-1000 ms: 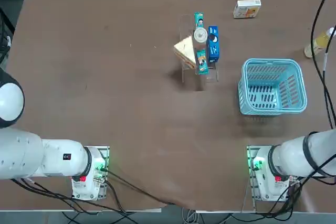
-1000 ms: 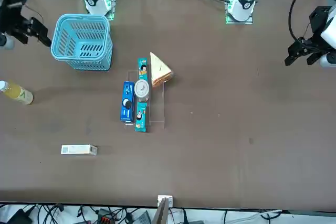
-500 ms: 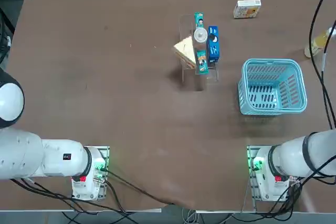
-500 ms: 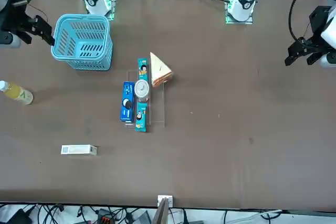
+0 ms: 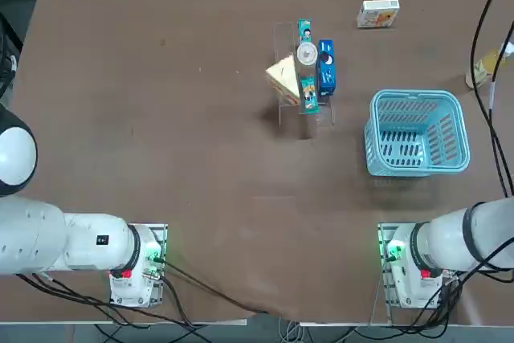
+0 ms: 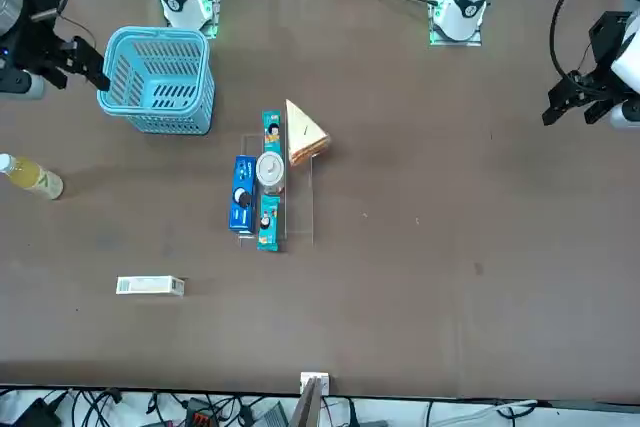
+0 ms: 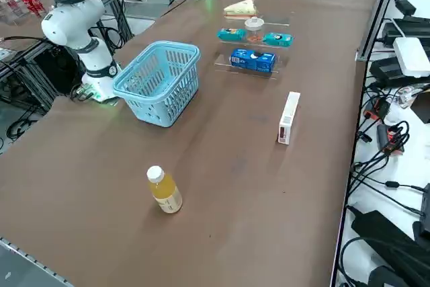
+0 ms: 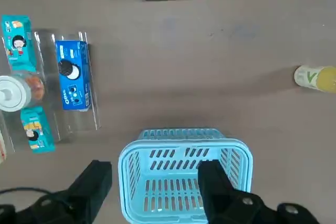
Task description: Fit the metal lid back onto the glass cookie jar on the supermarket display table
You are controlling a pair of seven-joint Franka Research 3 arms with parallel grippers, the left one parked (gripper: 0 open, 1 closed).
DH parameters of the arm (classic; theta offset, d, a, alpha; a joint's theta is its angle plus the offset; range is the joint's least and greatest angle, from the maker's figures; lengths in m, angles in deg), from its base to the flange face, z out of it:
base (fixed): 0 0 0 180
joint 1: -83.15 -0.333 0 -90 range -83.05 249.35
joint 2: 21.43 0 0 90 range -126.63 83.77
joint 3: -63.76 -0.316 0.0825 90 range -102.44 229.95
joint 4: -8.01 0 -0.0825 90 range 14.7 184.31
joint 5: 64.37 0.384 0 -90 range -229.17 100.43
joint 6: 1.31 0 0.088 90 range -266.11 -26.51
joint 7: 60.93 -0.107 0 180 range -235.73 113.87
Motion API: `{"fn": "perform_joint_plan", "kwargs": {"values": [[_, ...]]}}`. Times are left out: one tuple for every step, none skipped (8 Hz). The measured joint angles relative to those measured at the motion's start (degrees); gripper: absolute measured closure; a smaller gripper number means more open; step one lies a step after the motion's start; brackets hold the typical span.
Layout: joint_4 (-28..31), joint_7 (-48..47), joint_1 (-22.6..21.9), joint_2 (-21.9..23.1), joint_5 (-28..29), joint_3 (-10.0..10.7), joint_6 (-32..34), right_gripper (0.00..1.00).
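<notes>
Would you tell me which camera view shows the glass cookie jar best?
The right wrist view: the glass cookie jar is largest there, lid on. Top and front views show only its lid; the right side view shows it small, far off.

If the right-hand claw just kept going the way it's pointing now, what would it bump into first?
Most likely the blue basket. The right gripper, fingers open and empty, looks down with the basket between its fingertips, so going straight on it would probably meet the rim or drop inside. How high it hangs above the basket is hard to judge.
</notes>
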Motion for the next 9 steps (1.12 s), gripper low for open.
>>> {"fn": "perform_joint_plan", "kwargs": {"values": [[0.99,0.00,0.02,-0.10,0.05,0.14,-1.30,0.00],[1.46,0.00,0.03,-0.20,0.21,0.54,-1.86,0.00],[1.54,0.41,0.05,-0.21,1.37,1.48,-1.99,0.00],[1.54,1.28,0.06,-0.19,2.54,2.82,-2.07,0.00],[1.54,1.80,0.07,-0.19,3.00,3.79,-2.10,0.00],[1.53,2.22,0.04,-0.17,3.12,3.97,-2.11,0.00],[1.51,2.67,-0.21,-0.16,3.12,3.94,-2.11,0.00],[1.48,2.89,-0.51,-0.15,3.07,3.82,-2.14,0.00],[1.39,2.90,-0.88,-0.14,2.98,3.65,-2.17,0.00]]}}
